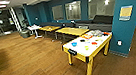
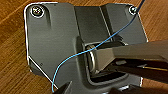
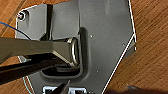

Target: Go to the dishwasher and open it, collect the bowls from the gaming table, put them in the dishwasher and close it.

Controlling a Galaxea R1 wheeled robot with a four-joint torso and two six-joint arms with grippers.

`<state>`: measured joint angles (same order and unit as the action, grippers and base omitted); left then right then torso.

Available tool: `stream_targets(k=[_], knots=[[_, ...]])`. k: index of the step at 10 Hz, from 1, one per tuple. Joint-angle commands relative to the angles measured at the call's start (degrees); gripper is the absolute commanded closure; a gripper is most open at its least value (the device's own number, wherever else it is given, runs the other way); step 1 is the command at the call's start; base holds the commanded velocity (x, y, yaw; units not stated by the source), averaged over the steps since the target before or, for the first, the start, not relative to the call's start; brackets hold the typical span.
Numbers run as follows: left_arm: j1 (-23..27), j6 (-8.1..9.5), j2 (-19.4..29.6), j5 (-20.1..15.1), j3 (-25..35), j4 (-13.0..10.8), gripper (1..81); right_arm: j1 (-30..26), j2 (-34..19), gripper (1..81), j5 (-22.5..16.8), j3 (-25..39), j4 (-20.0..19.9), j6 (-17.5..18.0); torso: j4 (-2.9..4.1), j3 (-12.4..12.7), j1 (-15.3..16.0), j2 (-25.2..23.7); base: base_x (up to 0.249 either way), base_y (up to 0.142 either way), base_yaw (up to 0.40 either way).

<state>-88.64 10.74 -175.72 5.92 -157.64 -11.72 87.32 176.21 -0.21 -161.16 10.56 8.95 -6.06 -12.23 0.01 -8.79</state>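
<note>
We're on wood floor [image 1: 24, 63] with the gaming table [image 1: 80, 54] ahead right, bowls [image 1: 74, 44] scattered across its white top beside the teal pillar [image 1: 129, 17]. Can't tell either gripper's state from the wrist views. Risks: we clip the near table corner, or a low arm knocks bowls off.

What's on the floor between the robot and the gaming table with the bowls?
Nothing that the head view shows: bare wooden floor runs up to the gaming table, where the bowls sit on its white top.
</note>
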Motion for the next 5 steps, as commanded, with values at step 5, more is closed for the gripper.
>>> stream_targets(k=[5], knots=[[2.1,-0.02,-0.1,-2.8,0.2,0.2,1.0,-2.5,0.1,1.0,-3.0,0.0,0.3,-0.2,0.0,0.0,0.0,0.0,0.107,0.0,0.0]])
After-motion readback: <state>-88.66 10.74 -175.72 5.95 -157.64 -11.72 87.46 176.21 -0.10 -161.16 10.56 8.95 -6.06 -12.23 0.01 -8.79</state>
